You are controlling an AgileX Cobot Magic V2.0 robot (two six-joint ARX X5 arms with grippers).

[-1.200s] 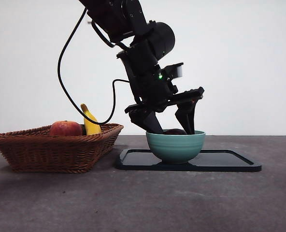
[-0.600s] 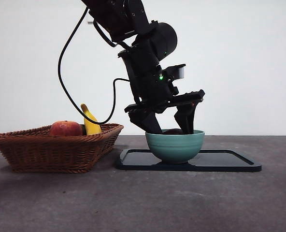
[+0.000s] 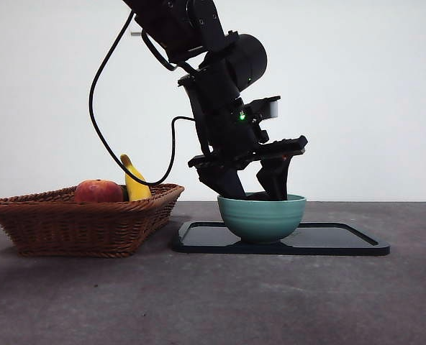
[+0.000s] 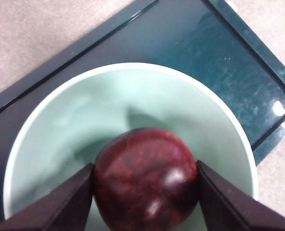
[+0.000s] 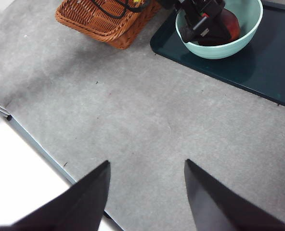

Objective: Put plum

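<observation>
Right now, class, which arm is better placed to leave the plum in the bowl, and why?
Left. Its pincer already flanks the plum inside the bowl. The right pincer hangs open over bare table, far away.

Front view: low, at tabletop (image 3: 213,302) height, facing level across to a white wall. Left wrist view: very close, looking straight down into the pale green bowl (image 4: 60,125) on the dark tray (image 4: 219,53). Right wrist view: high, well back, angled down over tabletop. Bowl, tray shared by all three; wicker basket (image 3: 83,219) by front and right wrist.
</observation>
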